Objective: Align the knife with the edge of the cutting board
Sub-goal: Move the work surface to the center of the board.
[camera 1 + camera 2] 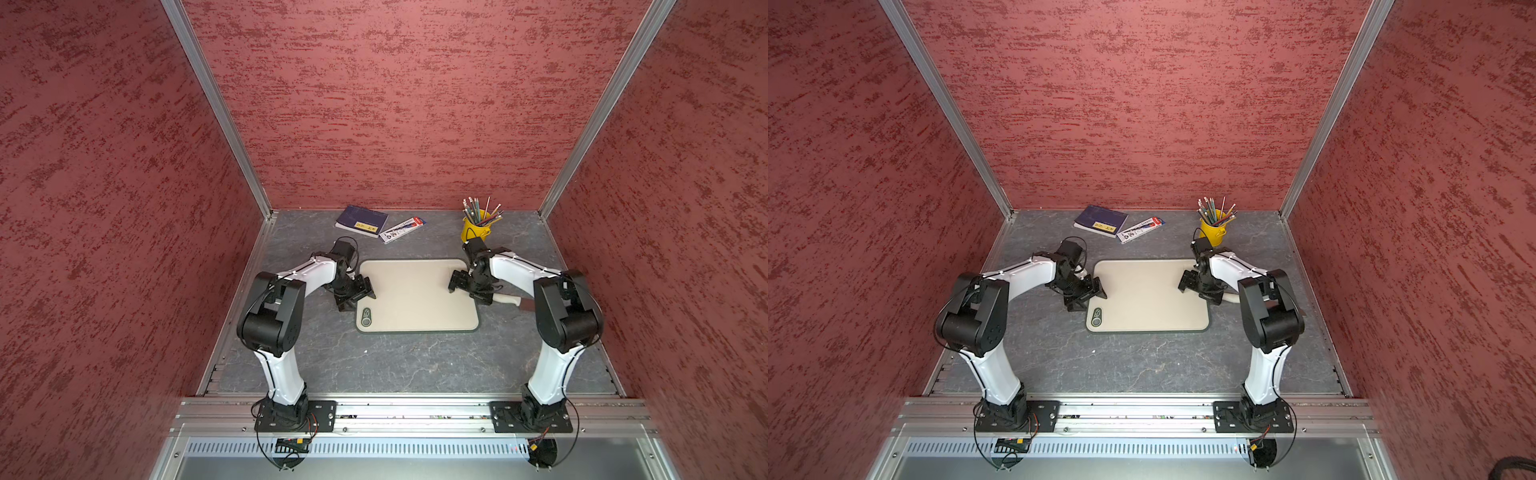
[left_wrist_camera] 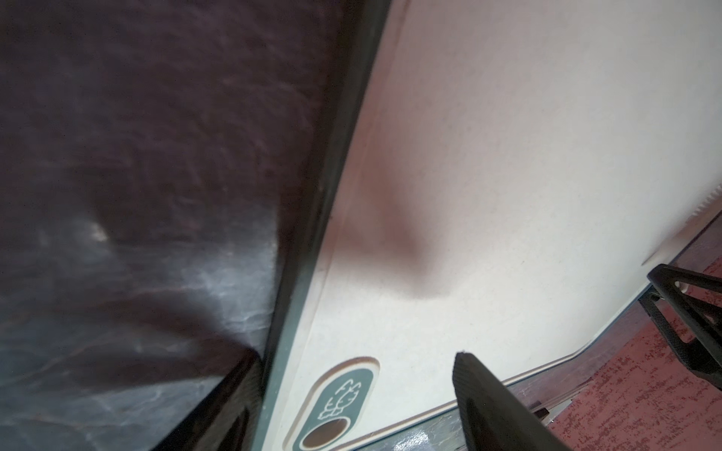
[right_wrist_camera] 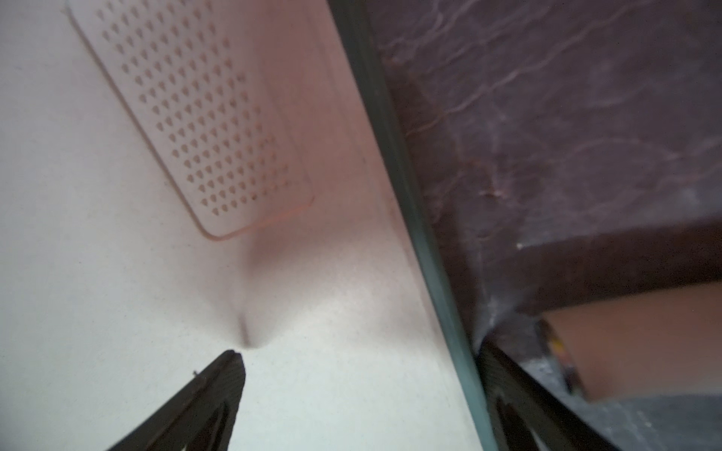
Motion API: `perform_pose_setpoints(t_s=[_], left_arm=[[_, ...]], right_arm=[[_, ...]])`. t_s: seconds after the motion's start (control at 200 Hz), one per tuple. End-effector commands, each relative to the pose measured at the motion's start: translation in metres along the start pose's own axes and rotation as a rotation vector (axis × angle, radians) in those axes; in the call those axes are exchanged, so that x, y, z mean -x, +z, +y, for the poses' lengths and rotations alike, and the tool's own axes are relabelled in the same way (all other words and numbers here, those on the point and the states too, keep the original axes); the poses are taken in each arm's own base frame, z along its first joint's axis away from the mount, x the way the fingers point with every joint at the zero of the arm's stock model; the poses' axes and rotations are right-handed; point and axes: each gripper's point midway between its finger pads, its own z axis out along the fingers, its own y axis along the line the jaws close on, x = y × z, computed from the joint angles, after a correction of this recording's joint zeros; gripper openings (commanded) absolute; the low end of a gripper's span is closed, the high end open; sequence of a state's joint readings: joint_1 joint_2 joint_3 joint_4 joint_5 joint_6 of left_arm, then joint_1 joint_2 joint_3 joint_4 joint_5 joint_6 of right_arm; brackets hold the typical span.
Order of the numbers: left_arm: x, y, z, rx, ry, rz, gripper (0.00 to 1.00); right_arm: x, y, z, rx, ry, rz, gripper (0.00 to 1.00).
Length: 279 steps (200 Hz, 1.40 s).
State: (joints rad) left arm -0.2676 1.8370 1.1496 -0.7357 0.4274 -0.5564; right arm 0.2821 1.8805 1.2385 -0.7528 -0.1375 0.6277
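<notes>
Straddling the left edge of the cutting board (image 1: pixel 415 291), the left gripper (image 1: pixel 359 301) held its 2 fingers (image 2: pixel 488 398) apart. The right gripper (image 1: pixel 465 293), also spread, straddled the right edge, where the knife (image 1: pixel 508 299) lay on the table (image 1: pixel 415 361) just beside it.

Table (image 1: pixel 395 361): cutting board (image 1: pixel 415 295) centre; knife (image 1: pixel 505 298) just R of board's R edge, on table. Behind board: booklet (image 1: pixel 361 221) L, pen pack (image 1: pixel 402 229) beside it, pencil cup (image 1: pixel 475 230) back R.
</notes>
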Motion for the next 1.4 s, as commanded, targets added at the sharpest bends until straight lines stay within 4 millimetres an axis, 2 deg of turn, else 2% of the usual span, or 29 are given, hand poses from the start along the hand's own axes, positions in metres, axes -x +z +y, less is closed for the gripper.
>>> perform_pose_setpoints(t_s=[0.0, 0.296, 0.471, 0.716, 0.851, 1.192, 1.392], left_arm=[[-0.006, 0.020, -0.036, -0.167, 0.052, 0.081, 0.81], [0.019, 0.019, -0.055, -0.181, 0.065, 0.058, 0.81], [0.021, 0.020, -0.054, -0.180, 0.061, 0.064, 0.81], [0.016, 0.024, -0.042, -0.173, 0.042, 0.075, 0.81], [0.021, 0.024, -0.046, -0.179, 0.044, 0.075, 0.81], [0.040, 0.028, -0.060, -0.193, 0.036, 0.072, 0.81], [0.059, 0.027, -0.065, -0.202, 0.025, 0.057, 0.81]], right_arm=[[-0.003, -0.004, 0.052, 0.221, -0.052, 0.029, 0.98], [0.015, -0.006, 0.065, 0.243, -0.028, 0.021, 0.98], [0.016, -0.005, 0.067, 0.247, -0.026, 0.024, 0.98], [0.014, -0.003, 0.064, 0.233, -0.034, 0.030, 0.98], [0.018, 0.000, 0.063, 0.223, -0.045, 0.027, 0.98], [0.042, 0.003, 0.067, 0.223, -0.034, 0.025, 0.98], [0.051, 0.001, 0.074, 0.239, -0.023, 0.018, 0.98]])
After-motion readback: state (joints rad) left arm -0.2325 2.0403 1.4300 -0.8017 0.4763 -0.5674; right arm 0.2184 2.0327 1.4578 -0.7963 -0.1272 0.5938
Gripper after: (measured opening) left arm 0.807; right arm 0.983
